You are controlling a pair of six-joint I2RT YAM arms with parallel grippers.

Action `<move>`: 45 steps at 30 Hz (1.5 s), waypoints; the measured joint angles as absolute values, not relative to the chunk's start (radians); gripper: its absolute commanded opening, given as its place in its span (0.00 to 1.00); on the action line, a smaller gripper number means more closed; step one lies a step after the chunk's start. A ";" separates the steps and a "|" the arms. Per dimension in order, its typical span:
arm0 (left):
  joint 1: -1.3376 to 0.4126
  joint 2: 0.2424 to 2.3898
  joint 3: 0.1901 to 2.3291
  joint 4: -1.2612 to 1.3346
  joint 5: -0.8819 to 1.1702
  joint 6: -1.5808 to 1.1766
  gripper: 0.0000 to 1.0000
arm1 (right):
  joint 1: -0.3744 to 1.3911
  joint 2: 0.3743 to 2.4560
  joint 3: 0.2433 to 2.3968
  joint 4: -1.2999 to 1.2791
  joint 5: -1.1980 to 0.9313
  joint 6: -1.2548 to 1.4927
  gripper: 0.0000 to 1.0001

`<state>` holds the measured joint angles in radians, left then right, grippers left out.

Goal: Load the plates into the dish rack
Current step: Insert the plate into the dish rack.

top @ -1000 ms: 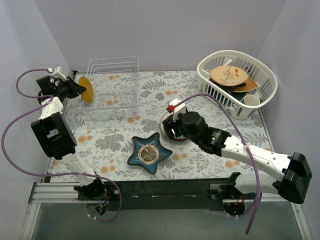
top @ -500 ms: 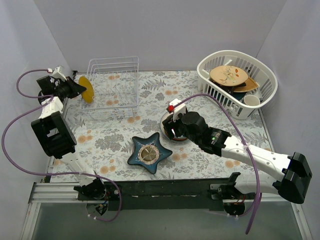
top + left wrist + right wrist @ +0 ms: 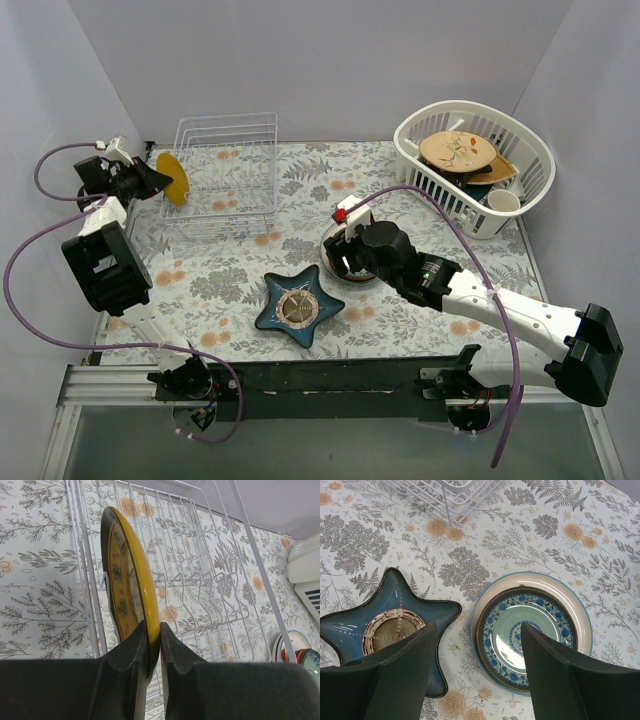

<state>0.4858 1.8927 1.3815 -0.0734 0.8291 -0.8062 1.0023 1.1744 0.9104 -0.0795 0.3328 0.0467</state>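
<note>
My left gripper [image 3: 160, 630] is shut on the rim of a yellow plate with a brown pattern [image 3: 132, 575], which it holds on edge. That plate [image 3: 172, 178] is in the left end of the clear-white wire dish rack [image 3: 225, 165], just inside its left wall [image 3: 85, 580]. No other plate stands in the rack. My right gripper [image 3: 480, 626] is open and hovers over a stack of plates [image 3: 345, 255]. On top of the stack lies a teal-green plate with a blue pattern [image 3: 530, 630], resting on an off-white plate [image 3: 570, 595]. The right gripper's fingers hold nothing.
A dark blue star-shaped dish [image 3: 297, 305] lies just left of the stack, under the right gripper's left finger [image 3: 395, 675]. A white slotted basket [image 3: 475, 165] with other dishes stands at the back right. The grey walls close in behind and beside the rack.
The left wrist has shifted very slightly at the rack's left side, with the yellow plate still held in the same place. The right arm has hardly moved.
</note>
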 measured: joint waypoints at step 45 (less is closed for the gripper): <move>0.516 1.715 1.295 -0.186 0.556 -0.909 0.56 | 1.002 1.179 0.928 -0.086 0.300 0.049 0.76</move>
<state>0.5159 1.7145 1.2953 -0.1860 0.5564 -0.9092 1.0016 1.1790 0.9276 -0.0860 0.2996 0.0486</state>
